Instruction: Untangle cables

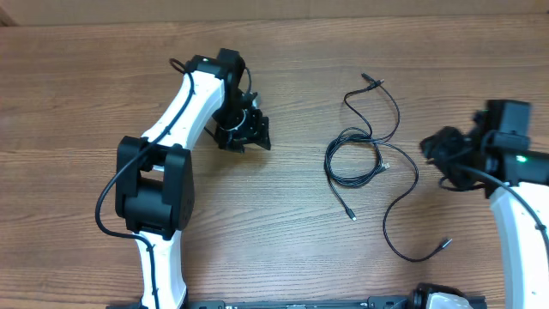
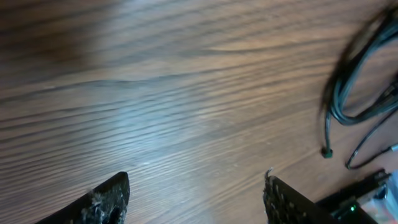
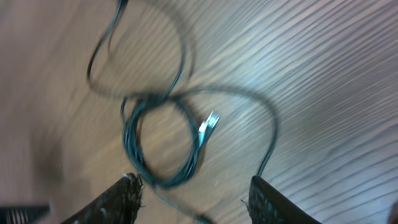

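The wood-grain table (image 1: 77,94) carried the cables (image 1: 328,161), thin black cords lying flat, one coiled loop, plug ends splayed outward.

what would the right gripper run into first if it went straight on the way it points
Probably the coiled loop of the cables, lying just ahead of the right gripper; depth is hard to judge.

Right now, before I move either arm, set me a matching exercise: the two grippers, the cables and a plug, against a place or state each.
Things:
1. black-fingered left gripper
2. black-fingered right gripper
3. thin black cables
4. small silvery plug end

Places or states:
A. lying just beside the coil
B. open over bare brown wooden table
C. looped loosely between the two arms
D. open above the coil

Pairs: 1-B, 2-D, 3-C, 4-A.
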